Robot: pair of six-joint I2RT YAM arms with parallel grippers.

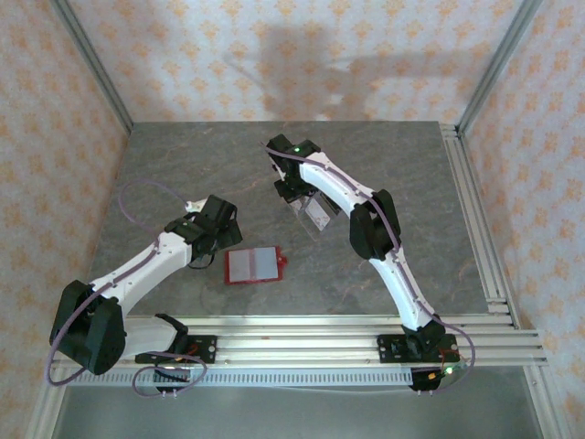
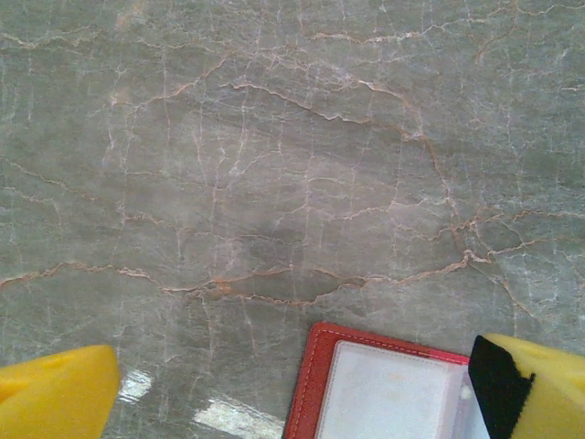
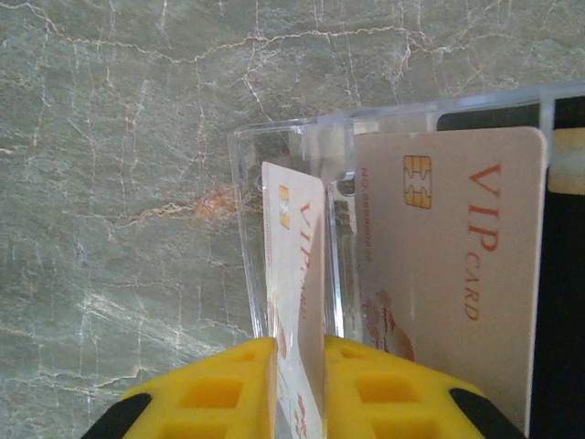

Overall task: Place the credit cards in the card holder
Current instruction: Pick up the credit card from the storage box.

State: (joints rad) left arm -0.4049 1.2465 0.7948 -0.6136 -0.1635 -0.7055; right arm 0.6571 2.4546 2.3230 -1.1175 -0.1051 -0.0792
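A card (image 3: 297, 265) is standing on edge inside my right claw (image 3: 300, 357), its long axis running straight ahead into the tray (image 3: 239, 229). I am closing the claw on it, and my fingers (image 3: 219, 393) are hiding its near end. The holder (image 1: 252, 265) is lying open well apart from that claw, just beside my left claw (image 2: 292, 375), which is gaping wide.

Lower end of the credit card (image 3: 294, 256) hides inside the right hand (image 3: 300, 357); the card holder (image 2: 375, 393) is cropped beside the left hand (image 2: 292, 375).
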